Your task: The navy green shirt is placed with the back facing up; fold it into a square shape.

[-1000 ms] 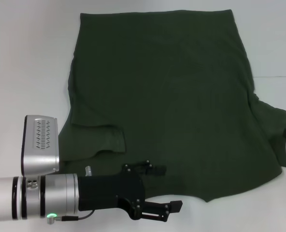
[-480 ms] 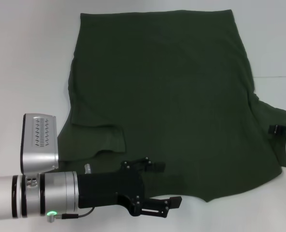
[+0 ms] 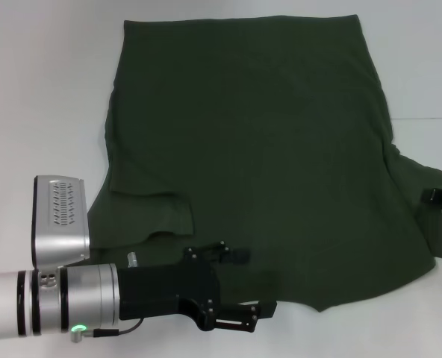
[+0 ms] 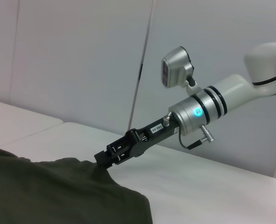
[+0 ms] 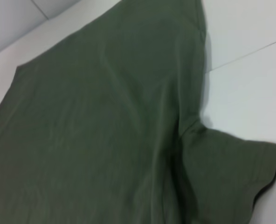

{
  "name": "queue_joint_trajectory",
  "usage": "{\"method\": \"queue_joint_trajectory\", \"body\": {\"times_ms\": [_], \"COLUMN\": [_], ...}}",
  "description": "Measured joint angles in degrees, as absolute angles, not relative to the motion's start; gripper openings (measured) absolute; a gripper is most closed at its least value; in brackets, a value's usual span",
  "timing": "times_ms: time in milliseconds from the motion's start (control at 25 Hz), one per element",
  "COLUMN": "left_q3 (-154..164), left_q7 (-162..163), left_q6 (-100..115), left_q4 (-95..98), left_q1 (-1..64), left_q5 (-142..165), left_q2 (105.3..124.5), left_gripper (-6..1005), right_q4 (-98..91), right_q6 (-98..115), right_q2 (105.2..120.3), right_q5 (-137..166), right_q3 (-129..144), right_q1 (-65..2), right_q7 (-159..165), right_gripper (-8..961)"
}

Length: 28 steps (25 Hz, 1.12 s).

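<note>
**A:** Where is the navy green shirt (image 3: 258, 156) lying?

**B:** It is lying spread flat on the white table (image 3: 34, 97), plain side up, filling most of the middle of the scene. Its straight hem is running along the far edge and its collar end is sitting at the near edge. The left sleeve is lying folded in over the body, while the right sleeve is sticking out toward the right edge.

**A:** What is the left gripper (image 3: 243, 289) doing?

**B:** It is reaching in from the near left, hovering at the near edge of the shirt by the collar. Its two fingers are standing well apart, one over the cloth and one at the cloth's near border, and nothing is sitting between them.

**A:** And the right gripper (image 3: 439, 198)?

**B:** It is showing only as a dark tip at the right edge, right at the outer end of the right sleeve. From the left wrist view it is touching that sleeve's edge (image 4: 105, 161), and its fingers are starting to close on the cloth.
</note>
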State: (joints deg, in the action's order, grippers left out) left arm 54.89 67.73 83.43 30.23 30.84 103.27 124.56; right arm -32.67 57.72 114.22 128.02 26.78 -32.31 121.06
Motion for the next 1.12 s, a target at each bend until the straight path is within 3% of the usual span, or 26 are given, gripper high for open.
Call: {"method": "queue_joint_trajectory", "body": {"times_ms": [240,920,1120], "left_q3": [54.8,54.8,54.8], "left_q7": [67.8,67.8,67.8], "left_q6": [82.8,82.8,82.8], "left_q4": [30.2,30.2,30.2], "left_q1": [30.7,30.7,30.8], "left_q5": [103.3,103.3,103.3], "left_q2": [124.54,124.47,124.45], "left_gripper": [950,950,950], "right_q4": [-31.8,-30.2,-30.4], "right_q6": [57.3,55.6,55.4], "right_q2": [114.00,114.01,113.15], "right_q5": [126.6,124.3,124.3], "right_q3": [26.6,25.9,25.8], "right_q1": [-32.0,-31.6,-31.1], "right_q7": [121.5,120.2,120.2], "right_gripper": [386,-1,6]}}
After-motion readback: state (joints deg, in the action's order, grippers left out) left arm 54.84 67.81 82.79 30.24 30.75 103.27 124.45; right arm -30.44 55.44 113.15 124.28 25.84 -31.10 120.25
